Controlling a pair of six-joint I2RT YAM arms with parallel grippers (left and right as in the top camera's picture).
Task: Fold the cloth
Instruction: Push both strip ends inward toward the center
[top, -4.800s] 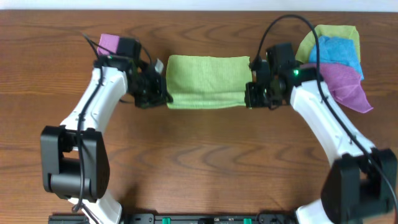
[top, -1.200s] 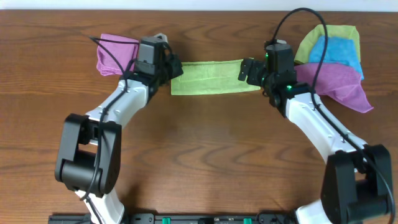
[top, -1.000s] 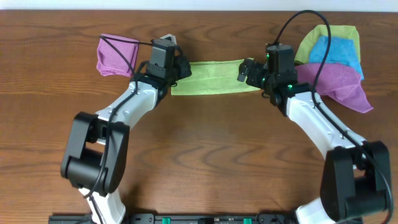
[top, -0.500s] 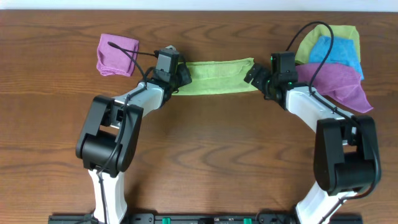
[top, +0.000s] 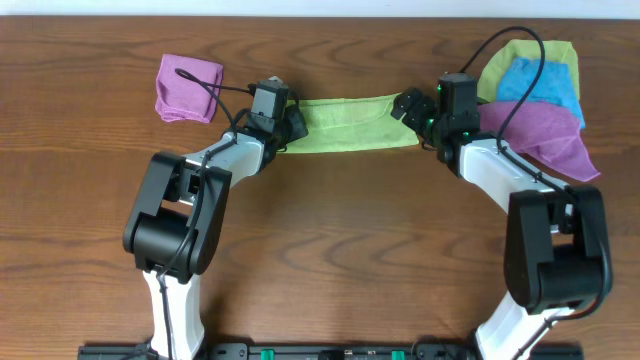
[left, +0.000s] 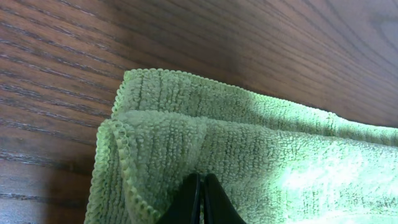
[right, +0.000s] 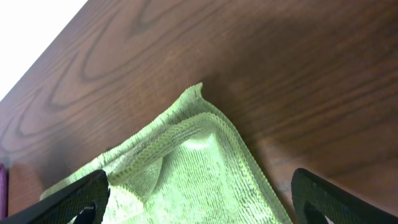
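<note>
The lime-green cloth (top: 350, 122) lies folded into a narrow strip across the far middle of the table. My left gripper (top: 292, 125) sits at its left end. In the left wrist view its fingers (left: 202, 180) are pressed together on the cloth (left: 249, 143), with creases running into the tips. My right gripper (top: 408, 107) is at the strip's right end. Its jaws stand wide open (right: 199, 202) and straddle the cloth's corner (right: 193, 168), which lies loose between them on the wood.
A folded purple cloth (top: 188, 85) lies at the far left. At the far right is a pile of a green cloth (top: 545, 52), a blue one (top: 540, 85) and a purple one (top: 550, 135), just behind my right arm. The table's far edge is close.
Both arms swung in to lie along the strip's ends, and the strip tilted a little, right end farther away. The right gripper opened its jaws at the cloth's end.
</note>
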